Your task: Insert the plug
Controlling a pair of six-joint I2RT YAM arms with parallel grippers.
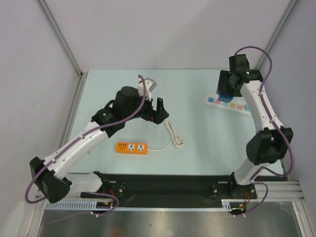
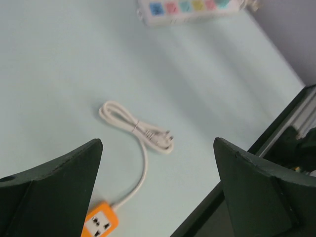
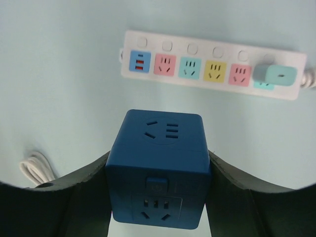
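The blue cube-shaped plug (image 3: 158, 133) hangs in my right gripper (image 3: 158, 163), whose two dark fingers press on its left and right sides. In the right wrist view it is just short of the white power strip (image 3: 212, 64), which has a row of coloured sockets. In the top view the right gripper (image 1: 224, 94) holds the plug (image 1: 224, 99) above that strip (image 1: 236, 107) at the far right of the table. My left gripper (image 1: 159, 109) is over the table's middle, open, with nothing between its fingers (image 2: 59, 182).
A pale teal adapter (image 3: 276, 75) sits in the white strip's rightmost socket. An orange power strip (image 1: 132, 147) lies near the front, and its white coiled cable (image 1: 173, 132) ends in a loose plug. The black mounting rail (image 1: 168, 183) runs along the near edge.
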